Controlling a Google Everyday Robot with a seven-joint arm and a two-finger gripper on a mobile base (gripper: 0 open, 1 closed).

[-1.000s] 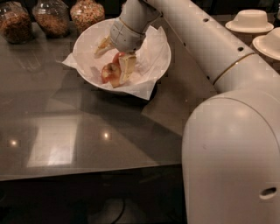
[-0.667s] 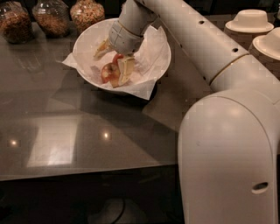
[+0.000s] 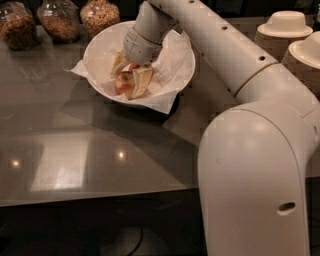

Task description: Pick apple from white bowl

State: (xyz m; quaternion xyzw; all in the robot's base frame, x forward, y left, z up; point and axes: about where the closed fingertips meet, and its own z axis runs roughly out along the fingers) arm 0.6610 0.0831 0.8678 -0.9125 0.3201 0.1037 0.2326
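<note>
The white bowl (image 3: 175,75), wide, shallow and lined with crinkled white paper, stands at the back middle of the dark counter. A reddish apple (image 3: 120,84) lies inside it, left of centre. My gripper (image 3: 129,80) reaches down into the bowl from the right and sits right at the apple, covering its upper and right sides. The white arm stretches from the near right across to the bowl.
Three glass jars of grains (image 3: 100,15) stand along the back left behind the bowl. Stacks of tan paper bowls (image 3: 285,35) stand at the back right. The counter's front edge (image 3: 100,197) runs across the lower part of the view.
The gripper stays down in the bowl at the apple. The large near segment of the arm has shifted slightly to the left.
</note>
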